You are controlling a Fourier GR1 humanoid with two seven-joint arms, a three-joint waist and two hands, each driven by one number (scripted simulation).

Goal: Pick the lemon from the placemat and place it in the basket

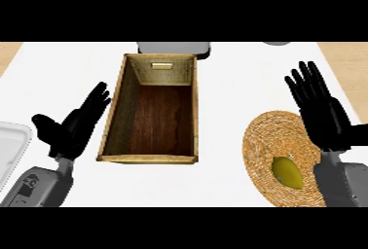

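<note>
Counted on counter: one basket (115, 127), one placemat (277, 133), one lemon (286, 172), two hands (78, 124) (323, 114).

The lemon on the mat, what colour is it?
The lemon is yellow with a greenish tinge, seen in the head view.

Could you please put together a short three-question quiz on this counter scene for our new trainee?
1. True or false: the lemon already lies inside the basket.
2. Which hand is nearer the lemon? A) left hand B) right hand
3. Fill in: the lemon rests on the round woven ____.

Key:
1. False; it lies on the placemat, to the right of the basket, whose inside shows only its dark wooden bottom.
2. B; the right hand, fingers straight, is over the placemat's right edge, while the left hand is open on the basket's left side.
3. placemat
</note>
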